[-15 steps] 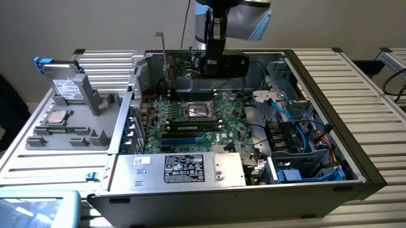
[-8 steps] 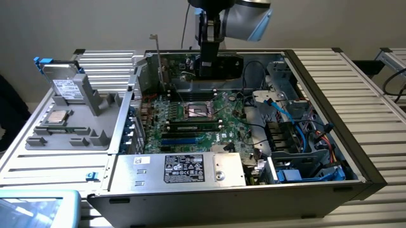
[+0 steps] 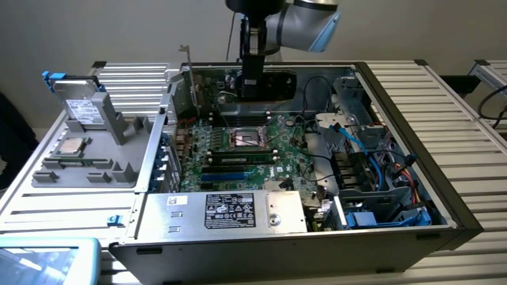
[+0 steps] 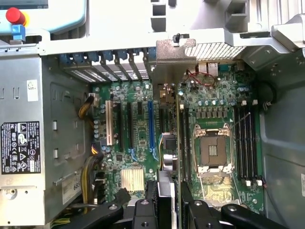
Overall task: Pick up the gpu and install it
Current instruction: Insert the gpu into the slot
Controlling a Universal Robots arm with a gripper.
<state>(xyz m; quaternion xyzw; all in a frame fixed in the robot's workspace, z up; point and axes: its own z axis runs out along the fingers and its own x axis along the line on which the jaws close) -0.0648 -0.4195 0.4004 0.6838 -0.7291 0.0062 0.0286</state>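
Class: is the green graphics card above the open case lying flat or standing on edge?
On edge: the gpu, gripped by the gripper, stands vertical over the motherboard. It is not seated in a slot yet.

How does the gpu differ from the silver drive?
The gpu is a green card with a black block; the silver drive is a metal box with a white label. The gpu is gripped by the fingers above the case; the silver drive stands untouched in the grey tray. Both stand on edge.
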